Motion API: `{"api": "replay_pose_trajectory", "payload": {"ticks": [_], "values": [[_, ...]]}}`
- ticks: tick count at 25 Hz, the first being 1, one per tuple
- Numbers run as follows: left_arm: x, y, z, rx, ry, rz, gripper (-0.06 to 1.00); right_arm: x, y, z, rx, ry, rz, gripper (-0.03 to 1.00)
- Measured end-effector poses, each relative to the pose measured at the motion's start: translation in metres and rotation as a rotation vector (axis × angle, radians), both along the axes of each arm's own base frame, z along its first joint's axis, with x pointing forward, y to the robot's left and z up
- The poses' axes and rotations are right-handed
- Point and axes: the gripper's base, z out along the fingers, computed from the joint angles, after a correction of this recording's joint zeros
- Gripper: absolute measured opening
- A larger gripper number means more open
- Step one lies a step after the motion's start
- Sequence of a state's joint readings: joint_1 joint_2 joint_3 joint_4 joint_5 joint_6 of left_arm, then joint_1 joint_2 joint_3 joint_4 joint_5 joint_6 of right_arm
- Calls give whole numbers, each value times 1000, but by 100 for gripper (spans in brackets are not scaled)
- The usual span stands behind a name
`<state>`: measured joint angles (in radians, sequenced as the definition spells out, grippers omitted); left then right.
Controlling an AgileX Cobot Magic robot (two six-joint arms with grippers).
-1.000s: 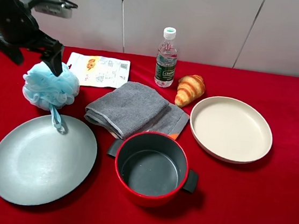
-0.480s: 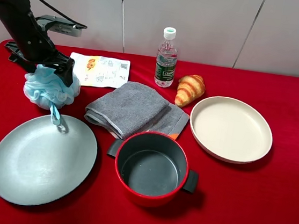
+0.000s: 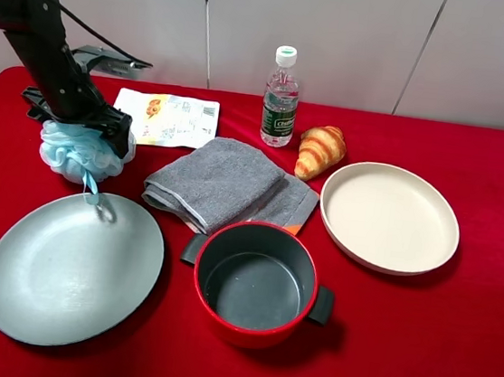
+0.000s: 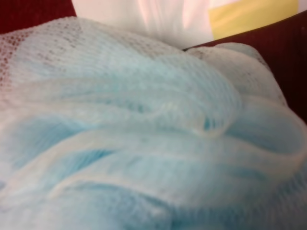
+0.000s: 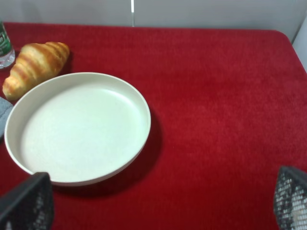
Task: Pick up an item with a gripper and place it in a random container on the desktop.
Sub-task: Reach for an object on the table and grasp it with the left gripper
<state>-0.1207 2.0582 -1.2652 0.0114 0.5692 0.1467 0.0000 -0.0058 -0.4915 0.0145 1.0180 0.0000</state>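
The light-blue mesh pouf (image 3: 78, 152) lies on the red desktop (image 3: 453, 339) at the back left, and its ribbon loop (image 3: 96, 196) hangs over the edge of the grey-blue plate. My left gripper (image 3: 78, 132) is pressed down into the top of the pouf with its jaws apart on either side. The pouf fills the left wrist view (image 4: 144, 143) and hides the fingers. The red pot (image 3: 255, 283) stands empty at the front middle. My right gripper (image 5: 158, 206) is open and empty above the desktop near the cream dish, out of the exterior high view.
The grey-blue plate (image 3: 70, 268) lies at the front left. A grey towel (image 3: 221, 183) lies between the pouf and the pot. A cream dish (image 3: 389, 217), a croissant (image 3: 320, 151), a water bottle (image 3: 280, 98) and a paper leaflet (image 3: 167, 118) lie further back.
My left arm has come down and a little to the right, from just above the pouf into its top. The pouf looks pressed flatter. Nothing else has moved.
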Motion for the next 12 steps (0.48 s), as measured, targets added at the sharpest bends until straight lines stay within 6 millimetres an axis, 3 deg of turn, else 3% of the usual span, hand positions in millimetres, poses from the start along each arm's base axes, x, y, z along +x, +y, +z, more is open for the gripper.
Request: {"api": "replay_pose_trajectory", "payload": {"ticks": [4,7,12], "values": [[1,0,-12,4,21,-1,97,0,0,0,0,0,0,69],[1,0,-16,7,30,-3,89,0,0,0,0,0,0,69],[1,0,-16,11,32,-6,56,0,0,0,0,0,0,69]]}}
